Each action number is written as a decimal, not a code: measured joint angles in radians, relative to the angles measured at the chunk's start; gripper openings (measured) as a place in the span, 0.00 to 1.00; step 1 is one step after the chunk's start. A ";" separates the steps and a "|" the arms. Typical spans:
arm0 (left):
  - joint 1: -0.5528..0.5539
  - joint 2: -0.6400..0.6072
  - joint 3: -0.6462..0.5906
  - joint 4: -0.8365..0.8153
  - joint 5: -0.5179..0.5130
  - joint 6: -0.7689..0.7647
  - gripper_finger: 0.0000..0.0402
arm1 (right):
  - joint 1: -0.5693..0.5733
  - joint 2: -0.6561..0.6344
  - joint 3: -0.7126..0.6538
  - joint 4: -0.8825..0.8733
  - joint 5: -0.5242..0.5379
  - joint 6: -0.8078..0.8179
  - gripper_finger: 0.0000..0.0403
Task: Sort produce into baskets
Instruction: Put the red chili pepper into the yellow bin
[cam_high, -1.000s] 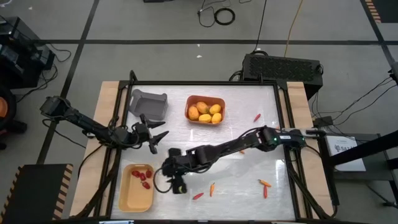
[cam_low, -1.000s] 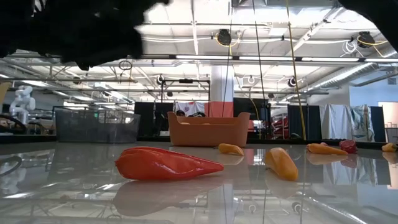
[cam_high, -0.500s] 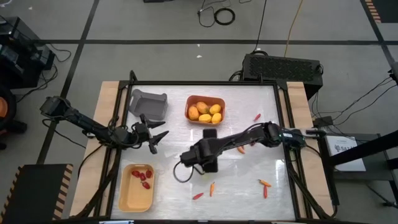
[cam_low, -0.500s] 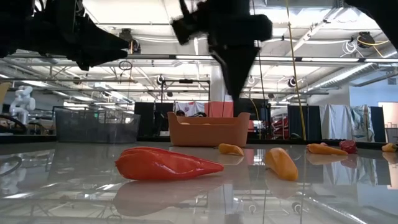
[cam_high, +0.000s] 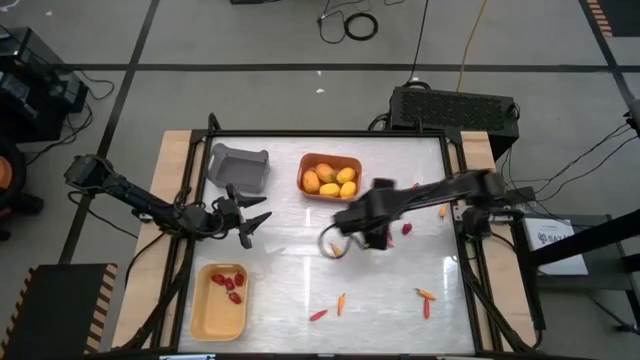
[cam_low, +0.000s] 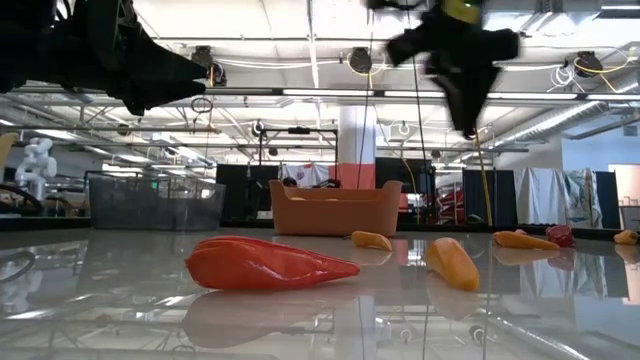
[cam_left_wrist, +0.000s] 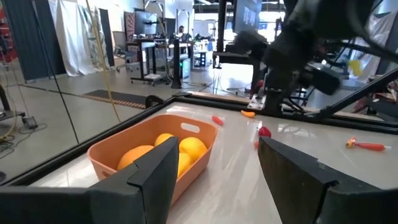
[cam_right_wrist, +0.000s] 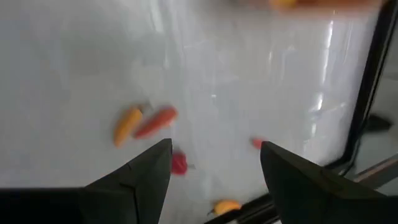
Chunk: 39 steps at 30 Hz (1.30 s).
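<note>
While 4 berries (cam_high: 232, 285) lie in yellow basket (cam_high: 219, 302) | orange basket (cam_high: 330, 176): 5 fruits (cam_high: 333, 180)

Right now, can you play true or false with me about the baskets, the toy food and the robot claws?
1. The orange basket holds yellow-orange fruits. True.
2. The grey basket is full of berries. False: nothing shows in it; the red berries lie in the pale yellow basket.
3. The right claw is open and holds nothing. True: the right wrist view shows only table between its fingers.
4. All the chili peppers are already sorted. False: several, like the chili pepper near the table's front edge, lie loose on the table.
5. The left claw is gripping a fruit. False: it is open and empty, beside the grey basket.
</note>
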 joint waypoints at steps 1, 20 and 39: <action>0.000 0.000 0.000 0.001 0.001 -0.001 0.57 | -0.006 -0.059 -0.078 0.024 -0.003 0.026 0.58; 0.000 0.000 0.000 0.004 0.002 -0.001 0.57 | -0.019 -0.496 -0.767 0.544 -0.120 -0.244 0.58; 0.000 0.000 0.000 0.003 0.001 0.000 0.57 | -0.023 -0.248 -0.767 0.549 -0.198 -0.273 0.58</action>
